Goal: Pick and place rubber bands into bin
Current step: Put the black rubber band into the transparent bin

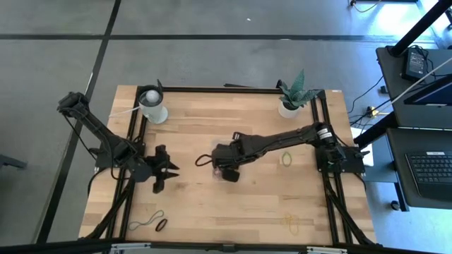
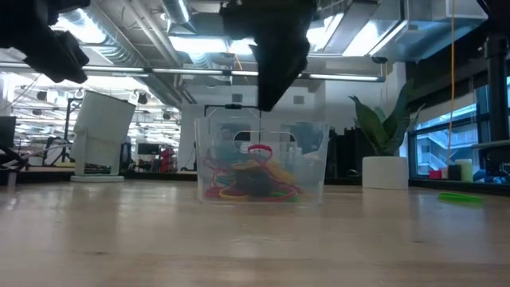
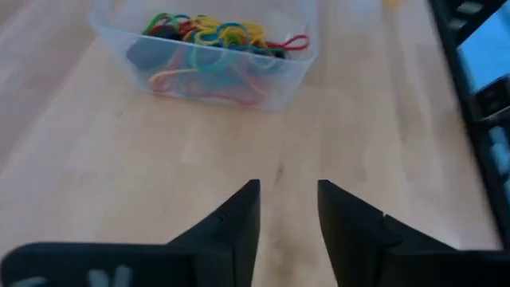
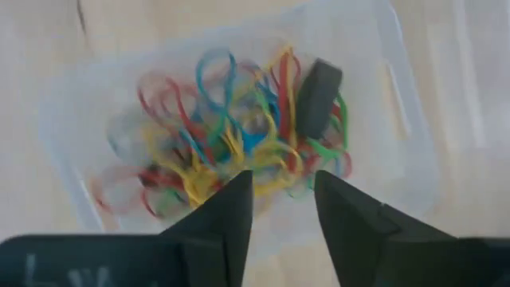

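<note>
bands: a tangle of red, yellow, blue and green loops [image 4: 231, 135] lies in my bin, with one dark wide band [image 4: 317, 97] on top; more lie loose on the tabletop, a green one [image 1: 287, 159] near my right arm's base, a yellow one [image 1: 290, 223] by the near edge, and a blue [image 1: 146, 221] and a dark one [image 1: 162, 226] at the near left corner
bin: clear, low-walled [image 1: 227, 174], standing near the middle of the tabletop [image 1: 233, 134], upright
right claw: mine hangs straight above the bin [image 4: 276, 209], fingers spread with a clear gap, pinching nothing
left claw: mine sits over bare wood [image 3: 288, 219] to the left of the bin, well apart from it and pointing towards it, fingers spread, nothing between them
cup: white [image 1: 153, 106], at the far left of the tabletop
plant: green leaves in a white pot [image 1: 292, 95], at the far right
</note>
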